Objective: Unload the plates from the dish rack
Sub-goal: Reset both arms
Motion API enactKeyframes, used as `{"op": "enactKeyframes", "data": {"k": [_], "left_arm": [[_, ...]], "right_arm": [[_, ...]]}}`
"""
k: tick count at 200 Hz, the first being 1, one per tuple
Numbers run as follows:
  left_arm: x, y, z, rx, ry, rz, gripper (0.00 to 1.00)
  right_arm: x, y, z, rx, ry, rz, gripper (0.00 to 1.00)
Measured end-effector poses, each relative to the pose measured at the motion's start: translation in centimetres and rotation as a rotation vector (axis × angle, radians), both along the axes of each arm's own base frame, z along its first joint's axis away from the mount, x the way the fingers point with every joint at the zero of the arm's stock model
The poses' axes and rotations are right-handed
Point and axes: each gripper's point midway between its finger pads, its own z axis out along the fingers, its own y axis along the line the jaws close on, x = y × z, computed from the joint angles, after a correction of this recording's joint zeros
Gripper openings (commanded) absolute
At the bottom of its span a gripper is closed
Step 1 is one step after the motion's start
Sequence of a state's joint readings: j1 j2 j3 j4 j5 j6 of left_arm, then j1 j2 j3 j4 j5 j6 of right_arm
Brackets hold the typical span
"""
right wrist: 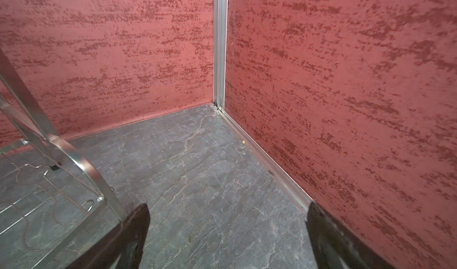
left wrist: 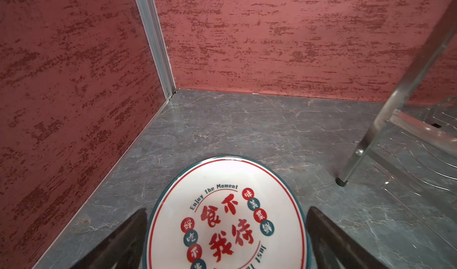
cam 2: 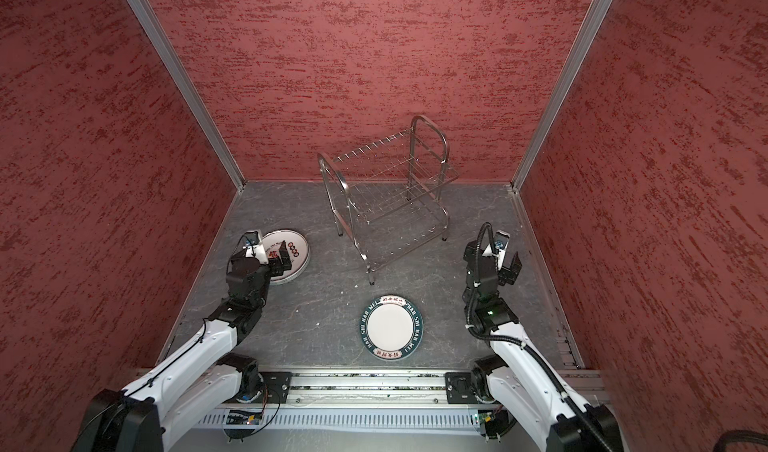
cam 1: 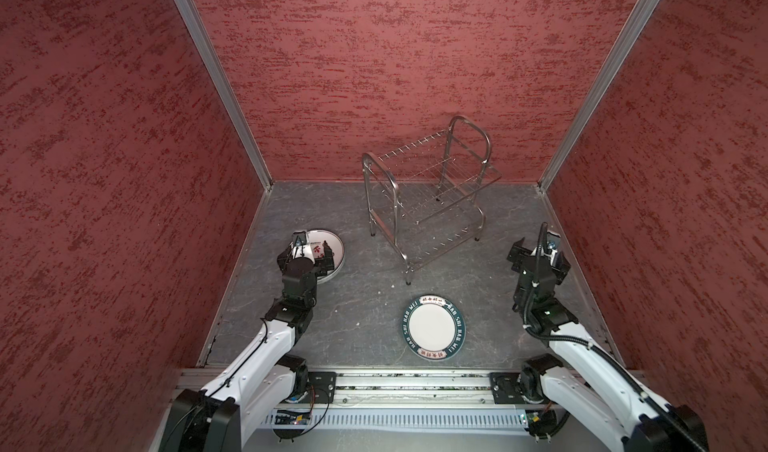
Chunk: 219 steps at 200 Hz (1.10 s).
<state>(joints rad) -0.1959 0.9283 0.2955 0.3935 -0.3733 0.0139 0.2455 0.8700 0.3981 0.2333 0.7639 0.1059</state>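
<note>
The desk [cam 1: 316,204] is walled in red on three sides. The rack [cam 1: 432,198] stands at its far middle, skewed, with its long axis running from near-left to far-right. I see no plate on either tier in both top views, so I judge the unloading done or all but done. The plates lie flat on the desk in two places. The left stack [cam 1: 336,244] sits near the left wall [cam 1: 124,180] and well apart from the rack's left leg; I cannot count how many are in it. The near plate [cam 1: 434,327], teal-rimmed, lies alone close to the rail [cam 1: 415,381] at the near edge. My left claw [left wrist: 227,210] hangs directly over the left stack, released, its jaws spread to either side of the top plate's printed face and gripping nothing. My right claw [right wrist: 228,206] is also released and empty, over bare desk between the rack's right leg and the right wall [cam 1: 665,180]. If a plate wants tidying, the near plate lies near-left of the right claw and looks a little closer to that arm. There is open desk between it and the rack. On the left there is little margin between stack and wall, so I would lift straight up.
</note>
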Motion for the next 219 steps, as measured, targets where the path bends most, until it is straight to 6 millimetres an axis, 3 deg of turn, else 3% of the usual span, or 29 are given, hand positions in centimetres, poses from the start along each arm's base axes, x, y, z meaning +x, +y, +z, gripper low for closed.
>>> {"op": "enactKeyframes", "data": {"k": [32, 88, 122, 159, 175, 200, 219], "left_arm": [[0.8, 0.2, -2.2, 0.006, 0.003, -0.034, 0.99], [2.5, -0.6, -2.6, -0.002, -0.061, -0.100, 0.99], [3.2, -1.0, -3.8, 0.001, -0.063, -0.132, 1.00], [4.0, -1.0, -5.9, 0.010, -0.047, -0.148, 1.00], [4.1, -0.9, -6.5, 0.010, -0.048, -0.149, 0.99], [4.3, -0.9, -6.3, 0.007, -0.056, -0.155, 0.99], [4.8, -0.7, -5.6, 0.005, -0.071, -0.150, 0.99]], "right_arm": [[1.7, 0.0, -1.0, 0.025, -0.010, 0.041, 0.99], [3.2, -0.4, -3.3, 0.055, -0.013, 0.087, 0.99], [4.4, -0.9, -4.8, 0.061, -0.012, 0.105, 0.99], [5.0, -0.9, -7.9, 0.058, 0.030, 0.132, 0.99], [5.3, -0.9, -8.0, 0.052, 0.028, 0.143, 0.99], [5.9, -0.7, -7.7, 0.055, -0.006, 0.166, 0.99], [6.8, -0.6, -8.7, 0.060, 0.008, 0.189, 0.99]]}}
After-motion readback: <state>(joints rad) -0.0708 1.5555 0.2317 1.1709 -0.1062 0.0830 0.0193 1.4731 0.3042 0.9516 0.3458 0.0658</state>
